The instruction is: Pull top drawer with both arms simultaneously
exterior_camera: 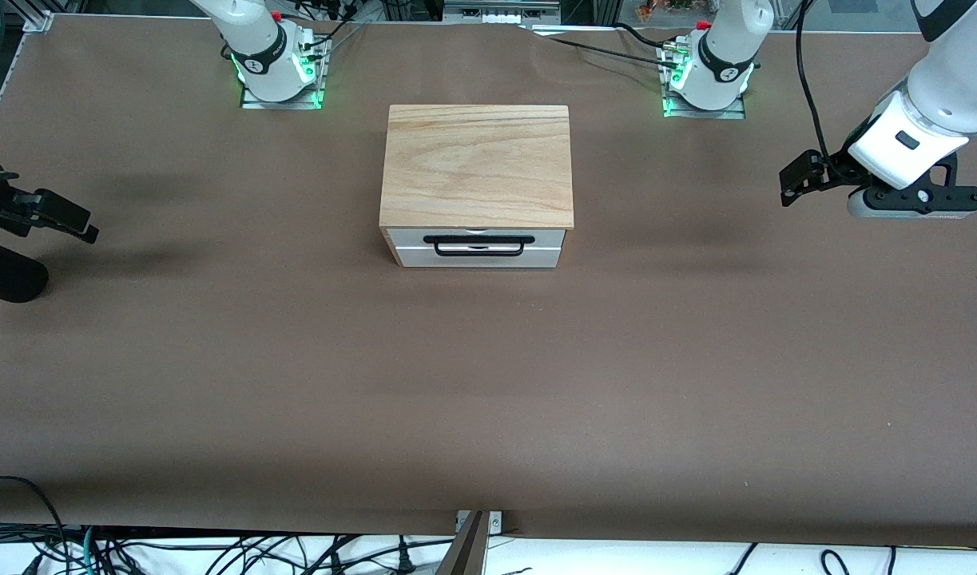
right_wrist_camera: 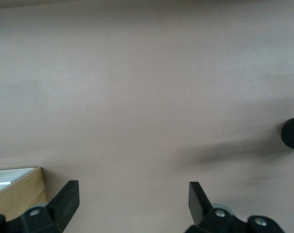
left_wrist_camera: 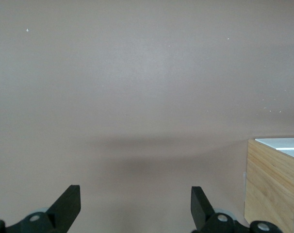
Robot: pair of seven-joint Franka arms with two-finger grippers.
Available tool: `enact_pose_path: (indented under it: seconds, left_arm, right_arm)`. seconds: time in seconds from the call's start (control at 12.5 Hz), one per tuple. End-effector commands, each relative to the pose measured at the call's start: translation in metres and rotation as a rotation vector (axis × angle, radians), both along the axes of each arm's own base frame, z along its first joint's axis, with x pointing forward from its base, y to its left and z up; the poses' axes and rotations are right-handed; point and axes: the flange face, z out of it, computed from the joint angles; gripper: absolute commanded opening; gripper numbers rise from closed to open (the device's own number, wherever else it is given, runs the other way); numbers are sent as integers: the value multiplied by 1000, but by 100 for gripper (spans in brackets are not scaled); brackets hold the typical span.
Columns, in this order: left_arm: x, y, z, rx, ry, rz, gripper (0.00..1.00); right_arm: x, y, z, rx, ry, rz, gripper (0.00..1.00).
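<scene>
Closed top drawer [exterior_camera: 478, 247] awaits. Left gripper [left_wrist_camera: 132, 206] and right gripper [right_wrist_camera: 132, 204], jaws apart, hover over bare table; both should probably reach its black handle [exterior_camera: 478, 241] together.

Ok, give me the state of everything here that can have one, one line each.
Top drawer: shut, flush with the box front, handle untouched.
Left pincer: open, empty, up over the table at the left arm's end.
Right pincer: open, empty, up over the table at the right arm's end.
Box: upright, mid-table, nothing on top.
</scene>
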Motion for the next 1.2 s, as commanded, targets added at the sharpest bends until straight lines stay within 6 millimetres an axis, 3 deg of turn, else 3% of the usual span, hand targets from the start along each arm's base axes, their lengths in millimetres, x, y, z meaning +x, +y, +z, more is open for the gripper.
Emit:
enact_pose_path:
  seconds: [0.0, 0.72, 0.88, 1.04, 1.12]
  left_arm:
    - [4, -1, 7, 32, 2, 6, 100]
    - [4, 0, 7, 24, 5, 2, 100]
    - [6, -5, -2, 24, 26, -9, 100]
    - [1, -16, -8, 29, 70, -31, 100]
    - [0, -19, -9, 18, 81, -33, 100]
  right_arm:
    - [-1, -2, 4, -12, 6, 3, 100]
    - [-1, -2, 4, -14, 6, 4, 100]
    - [-1, 0, 4, -9, 5, 5, 100]
    - [17, 9, -41, -10, 82, 16, 100]
    - [20, 15, -52, -4, 100, 20, 100]
